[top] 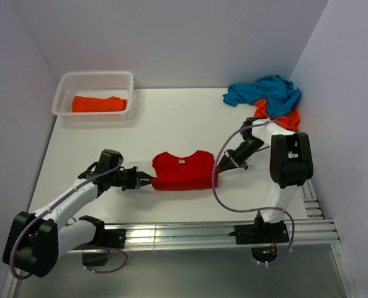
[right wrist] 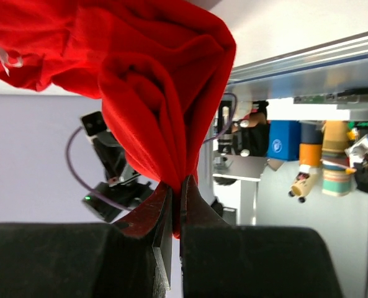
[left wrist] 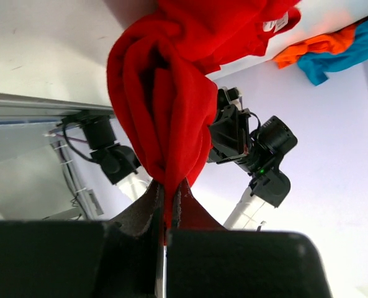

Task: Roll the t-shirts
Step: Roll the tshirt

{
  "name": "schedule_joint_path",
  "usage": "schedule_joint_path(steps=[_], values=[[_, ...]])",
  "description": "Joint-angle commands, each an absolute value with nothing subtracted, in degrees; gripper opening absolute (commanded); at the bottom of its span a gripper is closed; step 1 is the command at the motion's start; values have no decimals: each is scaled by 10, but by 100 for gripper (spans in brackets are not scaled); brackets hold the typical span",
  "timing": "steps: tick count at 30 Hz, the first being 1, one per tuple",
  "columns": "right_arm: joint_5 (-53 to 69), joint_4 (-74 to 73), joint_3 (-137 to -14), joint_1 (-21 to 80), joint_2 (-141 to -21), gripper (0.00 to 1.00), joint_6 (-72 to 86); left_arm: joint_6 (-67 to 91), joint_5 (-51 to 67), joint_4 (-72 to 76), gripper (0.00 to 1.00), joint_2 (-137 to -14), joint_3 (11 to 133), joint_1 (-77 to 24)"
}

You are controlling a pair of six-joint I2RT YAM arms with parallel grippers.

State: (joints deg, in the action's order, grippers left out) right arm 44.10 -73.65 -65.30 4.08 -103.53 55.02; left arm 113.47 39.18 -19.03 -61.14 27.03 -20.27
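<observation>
Top external: left gripper [top: 148,180] and right gripper [top: 219,166] each clamp an opposite end of the bunched red t-shirt [top: 184,169], mid table [top: 171,124]; both arms low, reaching inward.

I am working in what is looking like a robot lab. A bare white table [top: 171,124] is lying under me, with plain pale walls [top: 171,37] boxing it in. An aluminium rail [top: 190,234] is edging it, a purple cable [top: 213,186] is looping loose, and coloured clutter [right wrist: 323,155] is crowding the background.
</observation>
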Motion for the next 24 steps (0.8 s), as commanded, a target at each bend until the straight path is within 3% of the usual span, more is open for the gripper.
schedule_joint_path(steps=[1,7,19,24], values=[[422,-781,-700,32,-1068,0,574,1247,378,-180,0,-622,267,-180],[421,-813,-703,33,-1073,0,575,1211,388,-189,0,-681,288,-166],[418,-788,-498,46,-934,0,631,1164,391,-291,0,-647,283,-167],[410,-794,-545,43,-977,0,657,1205,394,-291,0,-629,258,-167]])
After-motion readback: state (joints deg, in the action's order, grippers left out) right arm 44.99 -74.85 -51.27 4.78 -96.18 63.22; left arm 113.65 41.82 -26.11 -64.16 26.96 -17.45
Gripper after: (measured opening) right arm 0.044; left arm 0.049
